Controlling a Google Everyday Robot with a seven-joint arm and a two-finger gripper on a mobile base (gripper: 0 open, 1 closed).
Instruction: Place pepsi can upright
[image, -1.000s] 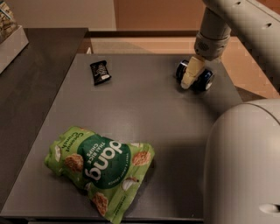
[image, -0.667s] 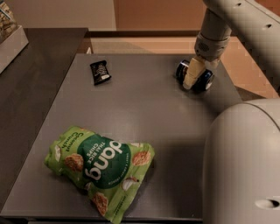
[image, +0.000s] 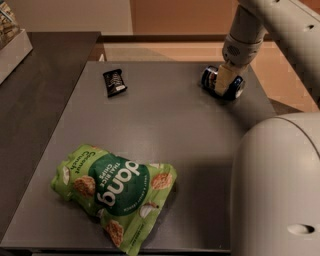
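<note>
Nearest, at right: rounded white robot shell (image: 280, 190). At left, crumpled green rice-chip bag (image: 115, 192) flat on the grey tabletop (image: 175, 130). Further back, small black snack wrapper (image: 114, 82), well apart from the work. Near the far right corner, small dark blue metal pepsi can (image: 236, 87) lying on its side, one silver end toward the left. Gripper (image: 223, 81) down over its middle; clamped or merely straddling, cannot tell. Probably best: secure a firm hold across the body, lift clear, rotate until a silver end faces down, set down away from the edge, release once steady. Beyond, white arm (image: 250, 35) dropping steeply from top right, wrist near vertical.
</note>
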